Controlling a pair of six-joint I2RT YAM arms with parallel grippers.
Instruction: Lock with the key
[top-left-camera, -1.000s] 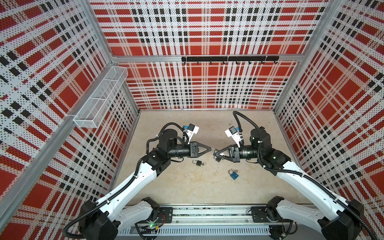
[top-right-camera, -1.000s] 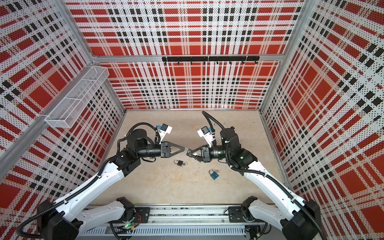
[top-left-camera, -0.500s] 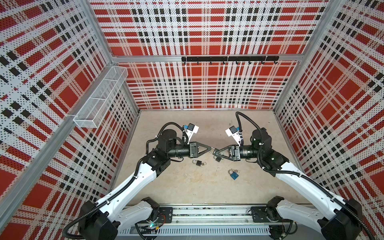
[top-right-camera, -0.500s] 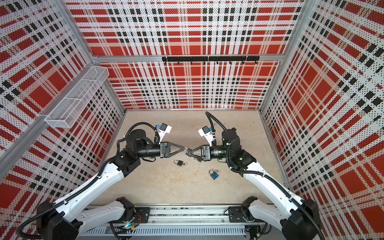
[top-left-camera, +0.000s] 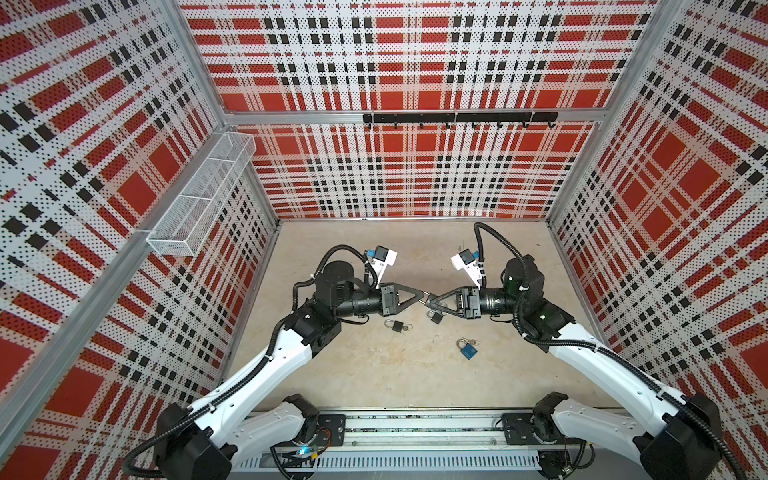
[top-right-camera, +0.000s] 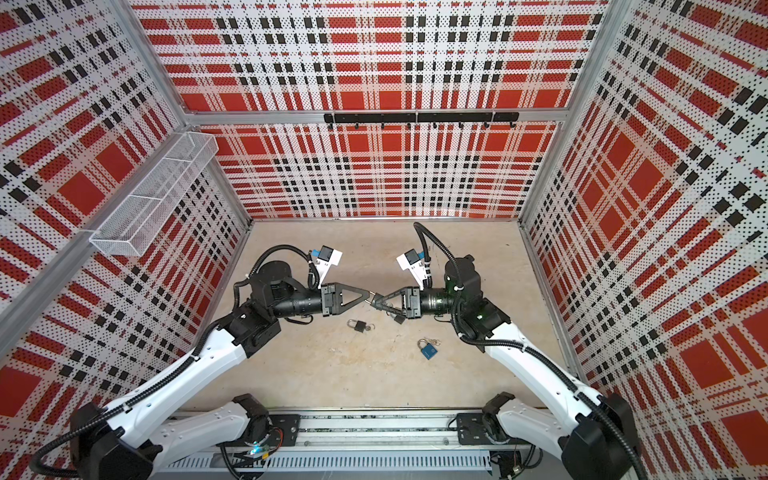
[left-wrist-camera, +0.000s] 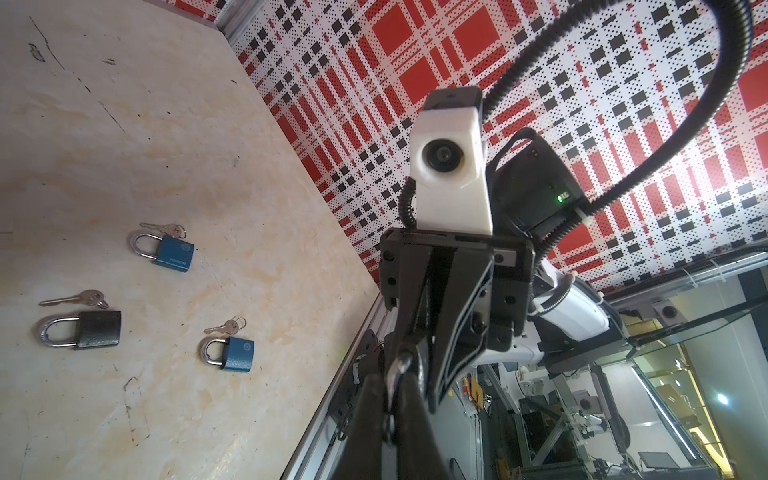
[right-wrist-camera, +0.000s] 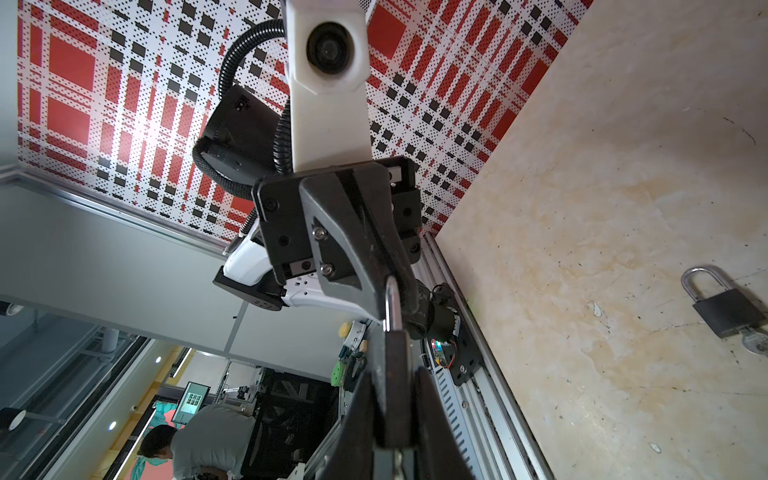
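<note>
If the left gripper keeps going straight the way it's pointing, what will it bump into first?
The padlock in the right gripper, which faces the left gripper tip to tip. The left one's key may be touching it now.

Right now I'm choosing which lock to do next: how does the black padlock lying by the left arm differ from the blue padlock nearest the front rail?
Colour: the black padlock has a dark body, the blue padlock a blue one. Keys: the black padlock's key sits at its base, seemingly inserted; the blue padlock's keys lie loose beside it, on a ring. Both lie flat on the table.
</note>
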